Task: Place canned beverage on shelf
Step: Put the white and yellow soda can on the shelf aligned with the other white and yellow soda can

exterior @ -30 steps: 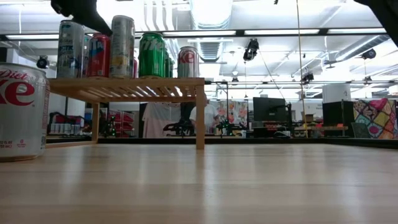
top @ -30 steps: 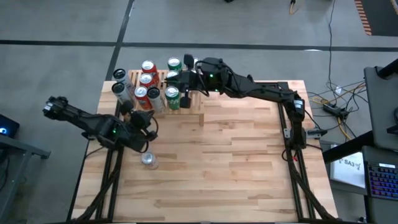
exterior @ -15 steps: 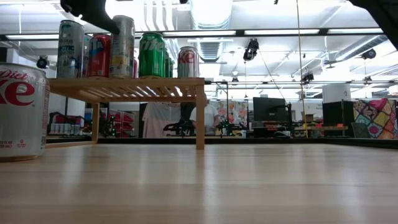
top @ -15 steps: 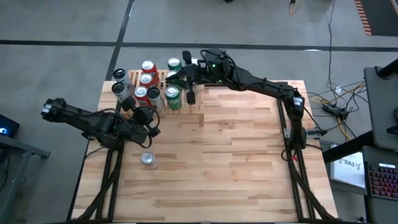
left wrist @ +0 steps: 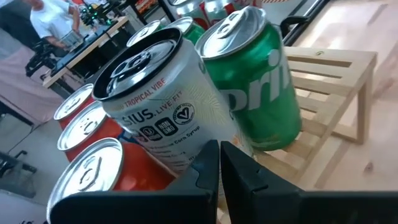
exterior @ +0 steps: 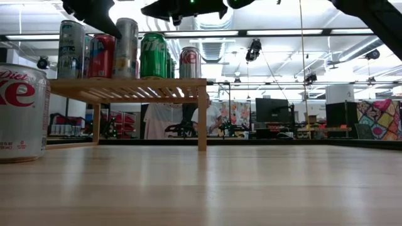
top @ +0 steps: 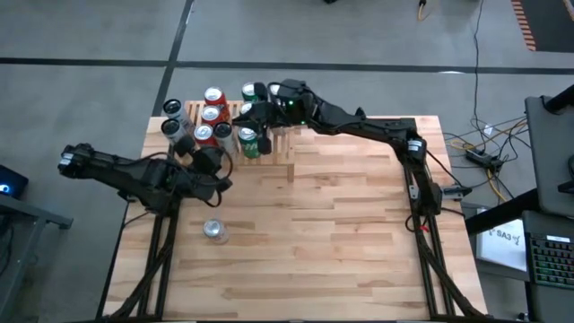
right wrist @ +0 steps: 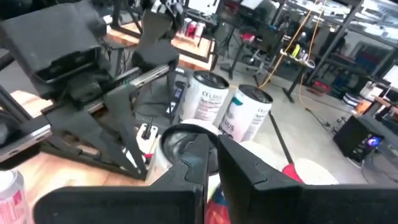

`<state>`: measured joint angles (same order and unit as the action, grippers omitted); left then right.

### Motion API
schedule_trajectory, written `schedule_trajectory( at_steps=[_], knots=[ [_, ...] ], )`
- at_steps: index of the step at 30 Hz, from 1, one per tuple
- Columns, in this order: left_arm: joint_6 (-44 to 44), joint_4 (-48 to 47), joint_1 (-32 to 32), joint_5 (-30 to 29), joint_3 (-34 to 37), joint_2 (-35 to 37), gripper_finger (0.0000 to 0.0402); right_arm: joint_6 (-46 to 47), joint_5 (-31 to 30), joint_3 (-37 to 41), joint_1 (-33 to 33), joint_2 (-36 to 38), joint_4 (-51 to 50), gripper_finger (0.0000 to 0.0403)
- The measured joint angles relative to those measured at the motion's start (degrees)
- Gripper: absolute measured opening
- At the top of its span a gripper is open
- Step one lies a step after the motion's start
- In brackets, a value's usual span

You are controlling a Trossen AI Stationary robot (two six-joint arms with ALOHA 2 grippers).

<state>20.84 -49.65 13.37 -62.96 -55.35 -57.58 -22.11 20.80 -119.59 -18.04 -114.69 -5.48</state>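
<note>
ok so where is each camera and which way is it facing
High: overhead, looking straight down at the table, both arms and the shelf.
Low: at tabletop height, looking level across at the shelf; arm parts show along the top.
Left wrist: on the left arm, past its shut left gripper at the white can.
Right wrist: on the right arm, past its shut right gripper toward the left arm.
Shared: high and left wrist both show the green can.

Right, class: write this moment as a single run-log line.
left gripper: shut, empty, beside white Celsius can | right gripper: shut, above shelf cans | Diet Coke can: on table
</note>
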Motion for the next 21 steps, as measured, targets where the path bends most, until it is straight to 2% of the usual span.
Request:
schedule_trajectory(
  at_steps=[8,12,21],
  knots=[
    [-0.88,0.29,-1.82,-0.11,0.02,-0.02,0.0000,-0.43,-0.36,0.00,0.00,-0.18,-0.06,0.0022],
    [-0.88,0.28,-0.76,0.98,-0.41,0.80,0.0000,-1.88,-3.94,-0.01,0.00,-0.18,0.11,0.0022],
    [-6.47,0.48,2.58,2.41,-7.34,1.98,0.0000,-1.87,-6.21,-0.12,0.01,2.48,-5.47,0.0022]
  ],
)
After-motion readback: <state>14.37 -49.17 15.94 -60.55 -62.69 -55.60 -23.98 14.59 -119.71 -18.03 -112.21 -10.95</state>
